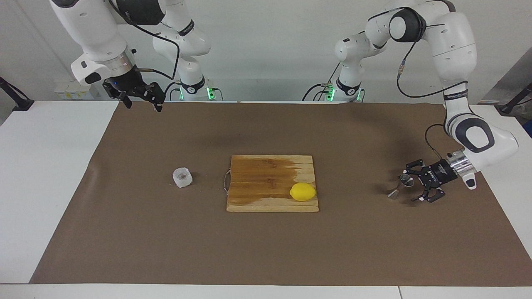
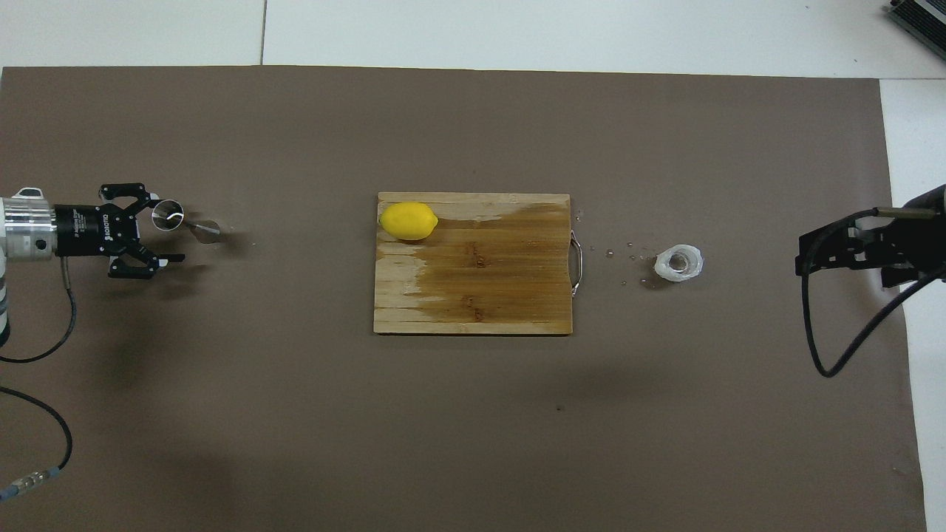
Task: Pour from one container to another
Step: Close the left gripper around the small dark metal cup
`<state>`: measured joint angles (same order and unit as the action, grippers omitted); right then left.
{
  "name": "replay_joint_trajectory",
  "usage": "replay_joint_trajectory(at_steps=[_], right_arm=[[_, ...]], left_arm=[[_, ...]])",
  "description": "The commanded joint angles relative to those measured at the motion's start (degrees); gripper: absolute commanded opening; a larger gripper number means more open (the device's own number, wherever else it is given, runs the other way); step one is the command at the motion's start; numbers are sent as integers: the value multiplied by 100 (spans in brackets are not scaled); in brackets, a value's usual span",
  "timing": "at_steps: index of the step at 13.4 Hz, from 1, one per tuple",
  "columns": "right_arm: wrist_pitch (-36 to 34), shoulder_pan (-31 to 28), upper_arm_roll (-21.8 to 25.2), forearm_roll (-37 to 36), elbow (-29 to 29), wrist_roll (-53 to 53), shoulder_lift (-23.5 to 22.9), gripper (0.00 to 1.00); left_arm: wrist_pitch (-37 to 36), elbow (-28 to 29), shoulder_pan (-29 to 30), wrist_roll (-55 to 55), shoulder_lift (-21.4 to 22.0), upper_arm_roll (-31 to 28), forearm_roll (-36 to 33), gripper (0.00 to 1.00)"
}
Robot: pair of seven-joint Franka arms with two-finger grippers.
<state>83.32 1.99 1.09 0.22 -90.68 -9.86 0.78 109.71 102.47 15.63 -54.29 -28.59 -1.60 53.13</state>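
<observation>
The translucent white cup stands on the brown mat toward the right arm's end, beside the board's handle. The steel jigger stands on the mat toward the left arm's end. My left gripper is low and slants down beside it, open, its fingertips on either side of the jigger's upper cone. Whether a finger touches the jigger I cannot tell. My right gripper waits open, raised over the middle of the mat's right end, well away from the cup.
A wooden cutting board, partly wet, lies mid-table with a metal handle facing the cup. A lemon sits on the board's corner toward the jigger. Small droplets dot the mat between board and cup.
</observation>
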Motion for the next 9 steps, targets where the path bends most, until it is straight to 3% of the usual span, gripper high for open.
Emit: replay_joint_trajectory(at_steps=[1,4,8,9], right_arm=[[-70,-32,5,13,41,72,-25,100],[-70,-32,5,13,41,72,-25,100],[-70,-32,5,13,41,72,-25,100],[-70,-32,5,13,41,72,-25,100]], left_arm=[[138,414,-148,68,310,-33,250,100],[-2,669,-113,725,441,-33,514,100],[-11,678,-69,771,442,-33,690,98],[-11,670,-60,788,450,-33,699,78]])
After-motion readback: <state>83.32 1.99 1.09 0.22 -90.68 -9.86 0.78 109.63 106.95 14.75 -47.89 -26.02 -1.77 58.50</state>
